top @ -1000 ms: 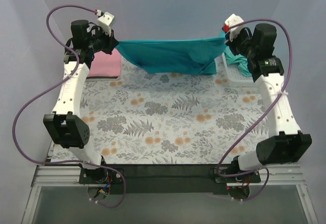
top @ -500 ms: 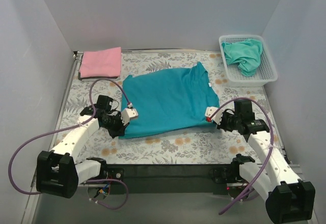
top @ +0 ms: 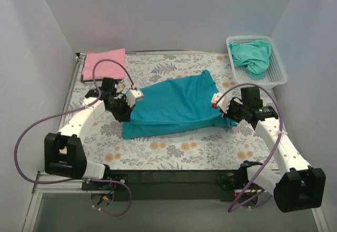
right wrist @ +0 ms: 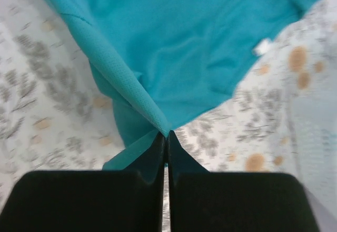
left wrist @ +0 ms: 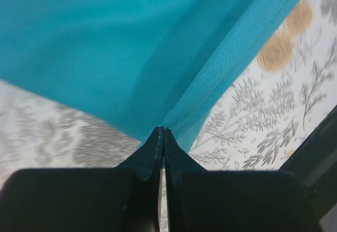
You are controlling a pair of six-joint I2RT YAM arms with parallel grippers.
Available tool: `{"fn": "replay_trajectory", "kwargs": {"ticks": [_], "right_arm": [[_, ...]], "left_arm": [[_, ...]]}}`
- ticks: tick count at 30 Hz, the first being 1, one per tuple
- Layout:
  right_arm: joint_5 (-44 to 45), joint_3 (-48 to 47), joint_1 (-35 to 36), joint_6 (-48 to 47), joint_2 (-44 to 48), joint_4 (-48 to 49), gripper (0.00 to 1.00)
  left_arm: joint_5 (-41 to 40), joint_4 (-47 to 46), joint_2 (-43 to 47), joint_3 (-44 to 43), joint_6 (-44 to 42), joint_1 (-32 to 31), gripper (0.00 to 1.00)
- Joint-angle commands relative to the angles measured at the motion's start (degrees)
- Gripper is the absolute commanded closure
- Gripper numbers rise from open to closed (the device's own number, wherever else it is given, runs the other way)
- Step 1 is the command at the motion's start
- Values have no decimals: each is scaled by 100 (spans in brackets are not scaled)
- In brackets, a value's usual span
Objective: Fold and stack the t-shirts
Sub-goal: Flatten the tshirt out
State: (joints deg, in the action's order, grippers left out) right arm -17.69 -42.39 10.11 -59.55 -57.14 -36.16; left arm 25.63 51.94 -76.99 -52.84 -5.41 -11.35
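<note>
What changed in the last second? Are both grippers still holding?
The left gripper and right gripper, still shut on the teal t-shirt, swung it down from the far side and laid it flat. They then carried its near edge back away from the bases, folding it partway over. Nothing was let go. The pink t-shirt and the aqua t-shirt in the basket stayed put.
</note>
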Motion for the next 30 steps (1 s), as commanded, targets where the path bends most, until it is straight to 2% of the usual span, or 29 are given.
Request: {"fn": "replay_trajectory", "kwargs": {"ticks": [1, 2, 4, 5, 7, 9, 11, 14, 17, 18, 19, 22, 26, 30], "right_arm": [[528, -1207, 0, 715, -682, 1057, 99], [600, -1889, -9, 795, -910, 1172, 99], [862, -2595, -9, 1041, -1587, 1445, 99], [925, -3417, -26, 1103, -1815, 1454, 99], [1039, -4072, -61, 1147, -2256, 1489, 99], [1049, -4722, -70, 1130, -2406, 1498, 99], [1057, -4936, -79, 1112, -2346, 1586, 99], [1084, -4850, -70, 1147, -1907, 1875, 99], [1093, -4270, -71, 1147, -1143, 2252, 99], [1110, -4112, -79, 1147, -723, 2341, 99], [1154, -3789, -71, 1165, -502, 2446, 99], [1242, -3470, -70, 1191, 342, 2658, 99], [1452, -3363, -70, 1226, 1213, 2790, 99], [1602, -3590, -62, 1288, 1837, 2755, 99]], "left_arm": [[65, -702, -577, -1844, 979, 344, 100], [83, -712, -1041, -2296, 1137, 510, 100], [92, -843, -1536, -3289, 1724, 643, 100], [57, -852, -1947, -4164, 1884, 722, 100], [91, -809, -2231, -5361, 2104, 749, 100], [144, -774, -2451, -5911, 2211, 749, 100], [223, -887, -2391, -6141, 2395, 749, 100], [293, -1308, -1839, -5783, 2666, 749, 100], [452, -1932, -750, -4712, 2747, 749, 100], [452, -2099, -451, -4083, 2773, 740, 100], [443, -2440, 187, -3807, 2834, 740, 100], [644, -2750, 1121, -2806, 2826, 740, 100], [707, -2839, 2860, -2031, 2818, 740, 100], [189, -2997, 3812, -1774, 2835, 740, 100]]}}
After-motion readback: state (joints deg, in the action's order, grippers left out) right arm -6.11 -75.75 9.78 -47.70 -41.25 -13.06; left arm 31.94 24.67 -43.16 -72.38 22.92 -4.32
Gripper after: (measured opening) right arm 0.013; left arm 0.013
